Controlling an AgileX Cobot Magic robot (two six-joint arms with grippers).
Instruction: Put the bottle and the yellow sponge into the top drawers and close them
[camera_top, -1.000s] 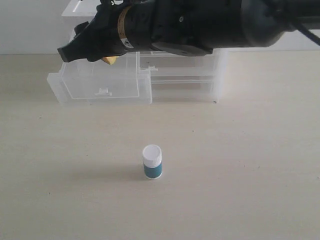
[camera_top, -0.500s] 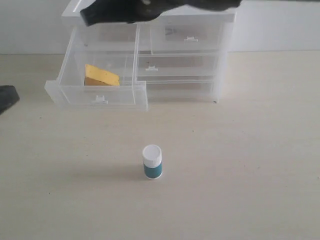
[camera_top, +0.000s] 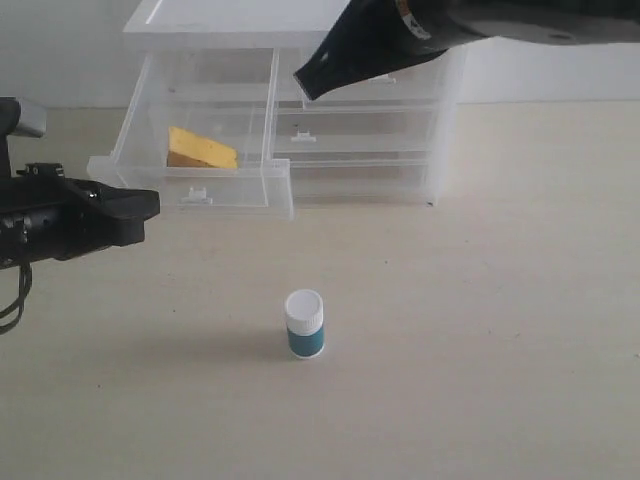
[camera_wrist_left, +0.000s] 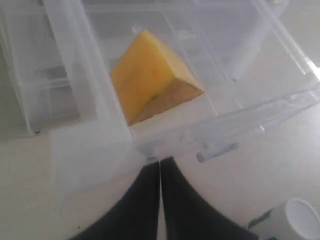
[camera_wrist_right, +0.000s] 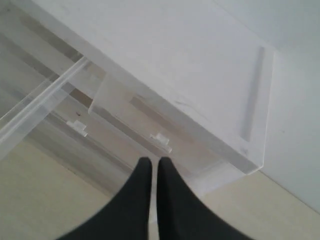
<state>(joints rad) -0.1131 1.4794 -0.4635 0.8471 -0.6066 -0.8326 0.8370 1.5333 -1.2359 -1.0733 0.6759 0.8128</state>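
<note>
Worktop (camera_top: 500, 300): pale and matte, carries everything.

White drawer unit (camera_top: 235, 15): stands at the far edge, a bit left of centre, front facing the near edge.

Right gripper (camera_top: 302, 86): hangs over the unit front, up by the far edge, tips just in front of the right-hand top drawer (camera_top: 420, 88). The right wrist view shows the right gripper (camera_wrist_right: 151, 161) with jaws pressed together and nothing between them. The small white handle (camera_wrist_right: 160, 139) is near the tips. Can't confirm contact from this angle.

Left gripper (camera_top: 148, 203): low by the left edge, pointing in at the pulled-out drawer. The left wrist view shows the left gripper (camera_wrist_left: 160, 164) with fingers together and empty, tips just outside the drawer's front wall, at or very near it.

Left-hand top drawer (camera_top: 240, 195): pulled well out toward the near edge. Right-hand one is fully in.

Bottle (camera_top: 304, 324): upright about mid-worktop, nearer the near edge, well apart from both grippers and the unit. Its white cap just clips into the left wrist view (camera_wrist_left: 296, 217).

Yellow sponge (camera_top: 202, 150): lying inside the open left-hand top drawer, clear in the left wrist view (camera_wrist_left: 150, 82).

Status, my read:
- Done: sponge stowed.
- Left: close the left drawer. The left gripper looks lined up for that.
- Left: open the right drawer, pick the bottle, drop it in, close.
- Call it about a third through.
</note>
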